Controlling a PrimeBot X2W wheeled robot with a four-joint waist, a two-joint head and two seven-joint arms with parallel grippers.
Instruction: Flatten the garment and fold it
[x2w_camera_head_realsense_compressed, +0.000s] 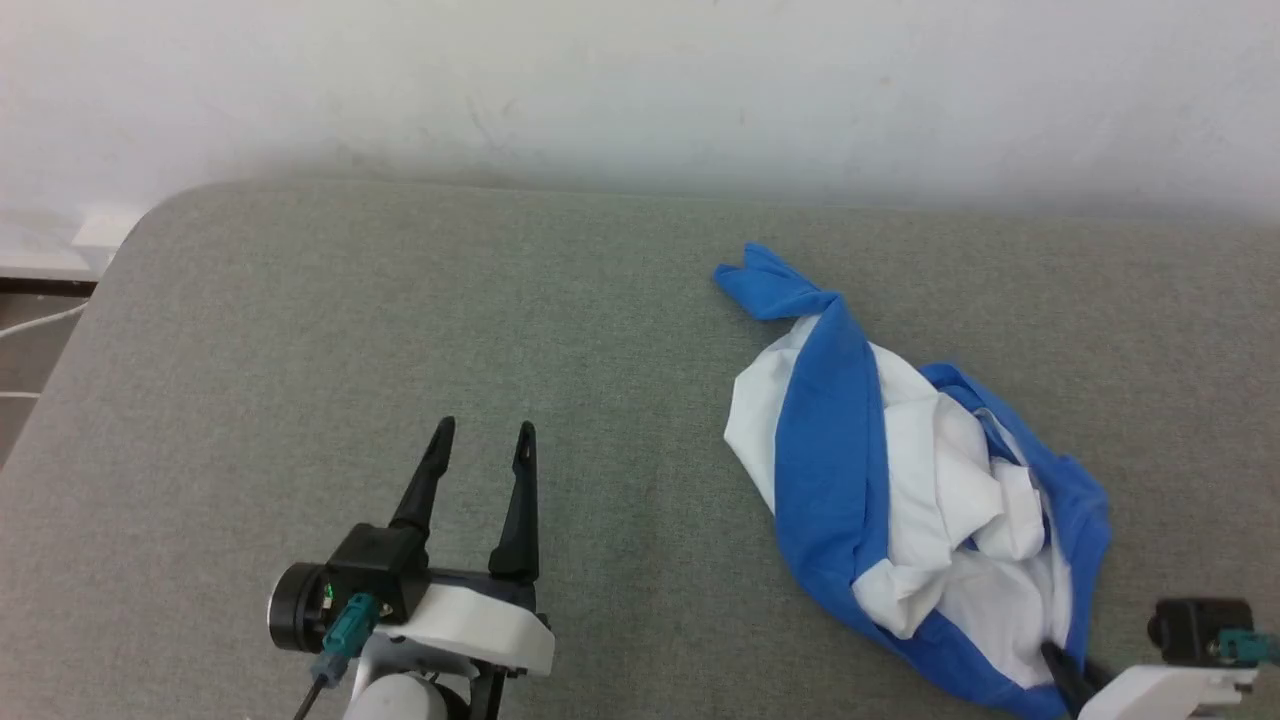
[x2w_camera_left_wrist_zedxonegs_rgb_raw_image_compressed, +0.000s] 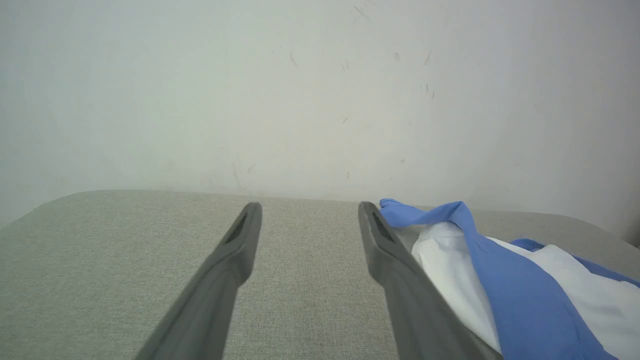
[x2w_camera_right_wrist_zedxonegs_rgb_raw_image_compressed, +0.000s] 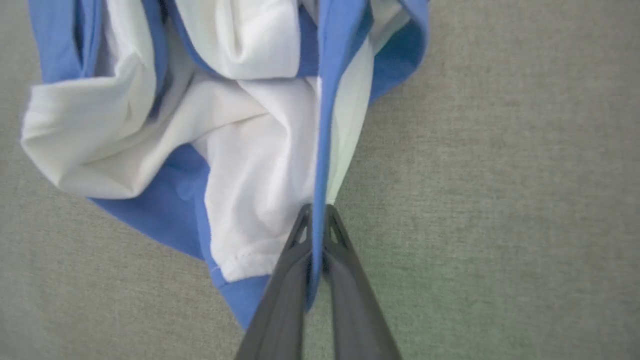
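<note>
Right end effector (x2w_camera_right_wrist_zedxonegs_rgb_raw_image_compressed: 316, 210): fingers pressed together on a blue-trimmed edge of the garment (x2w_camera_right_wrist_zedxonegs_rgb_raw_image_compressed: 250, 150), at the near right end of the heap. Left end effector (x2w_camera_head_realsense_compressed: 485, 430): fingers spread wide, nothing between them, over bare bench (x2w_camera_head_realsense_compressed: 400, 300) well left of the cloth. Garment lies crumpled on the right half of the bench, white folds wrapped in blue bands, one blue twisted end pointing toward the back edge. Bench covering: grey-green woven fabric, matte, with a rounded corner at far left. Wall (x2w_camera_head_realsense_compressed: 640, 80) directly behind: off-white, faint scuffs and scratches. Past the left corner, a pale cable (x2w_camera_head_realsense_compressed: 40, 322) runs below bench level.
</note>
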